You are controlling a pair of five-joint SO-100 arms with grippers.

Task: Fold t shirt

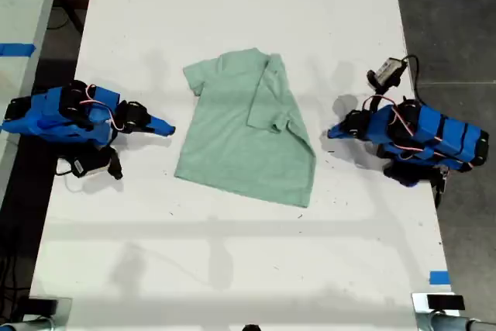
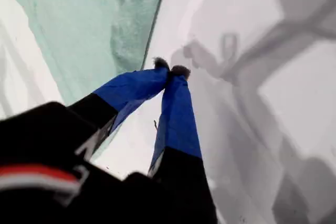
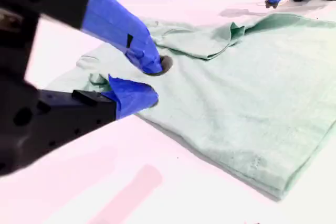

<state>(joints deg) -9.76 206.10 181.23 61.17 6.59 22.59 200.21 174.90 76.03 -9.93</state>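
Exterior view, left to right. At the left, my second gripper (image 1: 167,127) lies low over the table (image 1: 232,269), pointing right at the left edge of the t shirt (image 1: 240,137). Its wrist view shows the jaws only slightly apart with nothing between them, the tips at the cloth's near edge just beside the left sleeve (image 1: 194,77); whether a tip touches the cloth I cannot tell.

At the centre, the shirt lies on the table, neck at the far end and hem at the near end. Its right sleeve (image 1: 267,98) and a strip of that side are turned in over the body. The left sleeve is spread flat and unfolded.

At the right, my first gripper (image 1: 332,132) points left toward the shirt but stands apart from its right edge. In its wrist view the jaw tips meet and hold nothing, over bare table beside the cloth.

Step in hand, as I judge it: the right-side fold is done and the left-side fold is about to begin. The next move calls for my second gripper to close on the left sleeve or the edge beneath it, lift just clear of the table, and carry it right across the body to match the other side. The lower jaw must slide under the cloth without bunching it.
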